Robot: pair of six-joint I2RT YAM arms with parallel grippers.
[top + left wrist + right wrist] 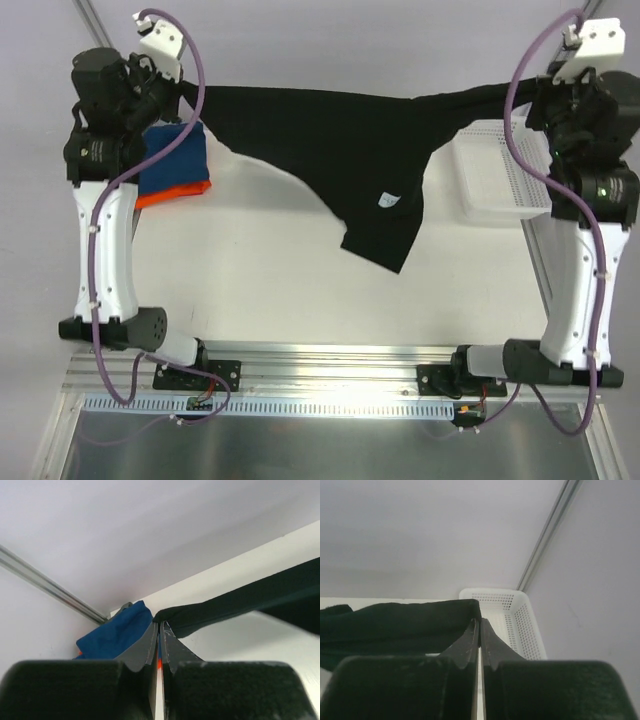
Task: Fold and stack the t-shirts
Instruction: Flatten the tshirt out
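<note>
Two ends of the black t-shirt (320,140) sit pinched, one in the left tool (160,625), one in the right tool (479,622), the cloth stretched across the desk (270,300); the blue t-shirt (175,155) lies on the orange t-shirt (175,192) at left.

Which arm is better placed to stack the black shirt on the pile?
Left, likely: the left end effector holds the black shirt beside the pile; the right end effector is by the basket.

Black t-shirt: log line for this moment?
black t-shirt: held stretched, sagging | left gripper: shut on it | right gripper: shut on it
</note>
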